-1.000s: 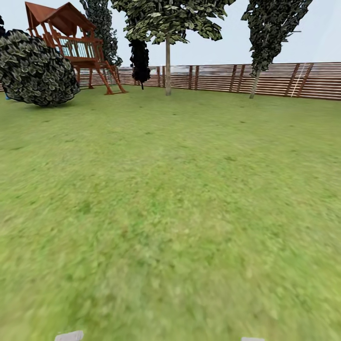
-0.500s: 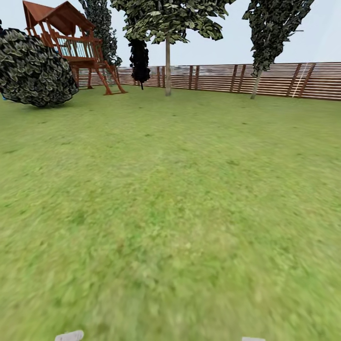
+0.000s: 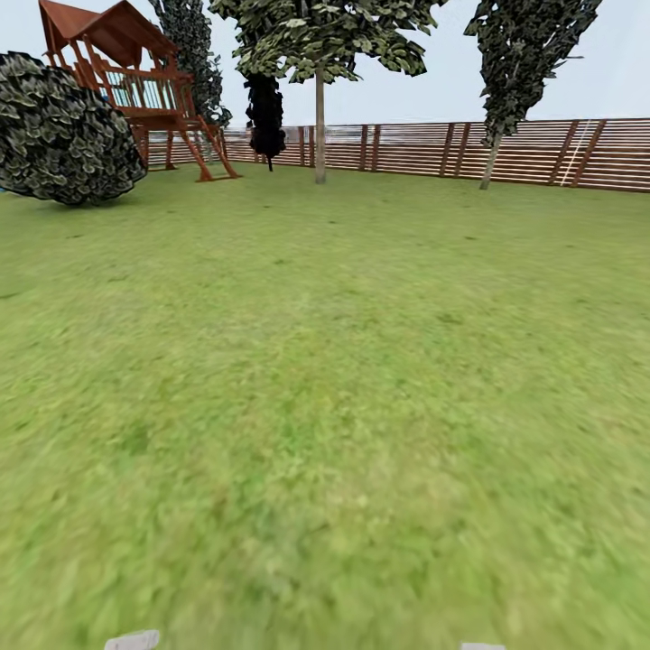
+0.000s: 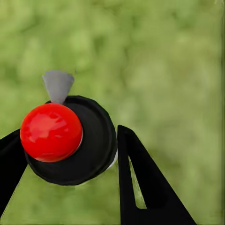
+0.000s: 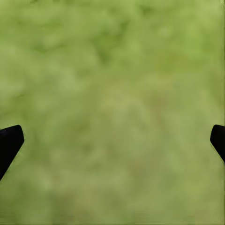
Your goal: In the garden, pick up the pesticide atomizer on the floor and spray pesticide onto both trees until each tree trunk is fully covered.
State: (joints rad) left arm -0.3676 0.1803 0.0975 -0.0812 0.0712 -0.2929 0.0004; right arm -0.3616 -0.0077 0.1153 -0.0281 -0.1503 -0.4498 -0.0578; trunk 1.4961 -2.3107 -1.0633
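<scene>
- The left gripper (image 4: 65,154) is closed around the atomizer (image 4: 70,140), its black fingers on both sides of the black body, under the red cap (image 4: 50,132).
- The bottle looks stiff, smooth and light; I judge the body is the safest place to hold it.
- The right gripper (image 5: 112,140) hangs wide open and empty over the grass (image 5: 112,70).
- Far ahead of both grippers, two trees (image 3: 320,117) stand near the fence (image 3: 406,149).

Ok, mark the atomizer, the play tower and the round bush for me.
atomizer (image 4: 51,132): left wrist view, on its red top.
play tower (image 3: 106,34): head view, on its roof.
round bush (image 3: 63,131): head view, on the foliage's middle.
</scene>
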